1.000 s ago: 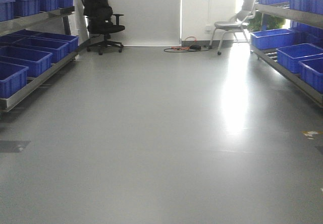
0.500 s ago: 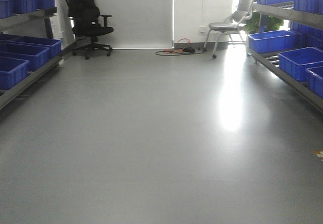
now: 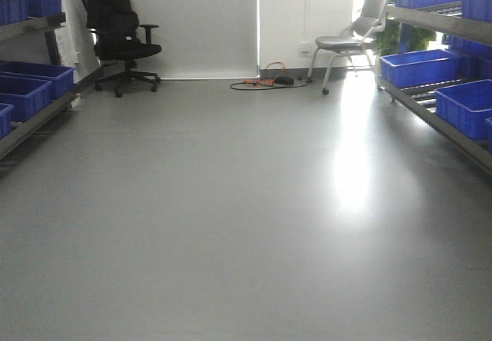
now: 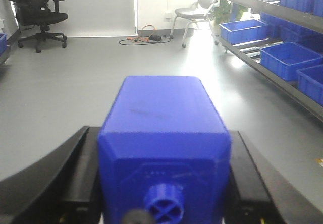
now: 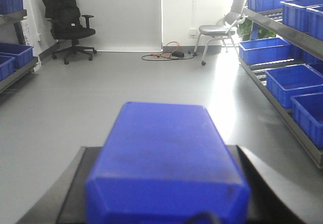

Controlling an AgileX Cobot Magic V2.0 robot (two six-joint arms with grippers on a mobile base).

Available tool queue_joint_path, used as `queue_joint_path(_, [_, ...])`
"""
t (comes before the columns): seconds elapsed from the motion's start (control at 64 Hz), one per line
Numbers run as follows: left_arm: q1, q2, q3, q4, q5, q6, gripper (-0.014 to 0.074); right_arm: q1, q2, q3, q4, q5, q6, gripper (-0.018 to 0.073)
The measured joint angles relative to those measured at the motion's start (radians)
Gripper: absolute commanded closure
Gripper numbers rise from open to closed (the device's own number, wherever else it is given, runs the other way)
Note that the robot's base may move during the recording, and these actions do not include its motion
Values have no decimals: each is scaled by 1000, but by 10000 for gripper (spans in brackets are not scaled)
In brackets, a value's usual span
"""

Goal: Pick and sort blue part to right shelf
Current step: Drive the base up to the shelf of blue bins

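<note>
Blue part (image 4: 164, 133) tight in left jaws, twin (image 5: 166, 156) in right jaws; right shelf (image 3: 430, 120) alongside, black chair (image 3: 115, 34) ahead.

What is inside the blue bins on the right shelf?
The blue bins on the right shelf show only bare inner walls; the near walls hide their floors.

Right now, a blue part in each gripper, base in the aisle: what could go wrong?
Cables lie on the floor ahead; wheels could snag them.
The right shelf has a low rail lining the aisle; a tight turn could clip it.
The left part and right part fill the wrist views, so placement may be half blind.
</note>
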Motion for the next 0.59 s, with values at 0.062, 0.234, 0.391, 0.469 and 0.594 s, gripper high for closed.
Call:
queue_joint_path(0.062, [0, 0, 0, 0, 0, 0, 244, 0, 0, 0, 0, 0, 0, 127])
queue_joint_path(0.234, [0, 0, 0, 0, 0, 0, 244, 0, 0, 0, 0, 0, 0, 127])
queue_joint_path(0.391, [0, 0, 0, 0, 0, 0, 244, 0, 0, 0, 0, 0, 0, 127])
queue_joint_path(0.469, [0, 0, 0, 0, 0, 0, 244, 0, 0, 0, 0, 0, 0, 127])
queue_joint_path(0.594, [0, 0, 0, 0, 0, 0, 244, 0, 0, 0, 0, 0, 0, 127])
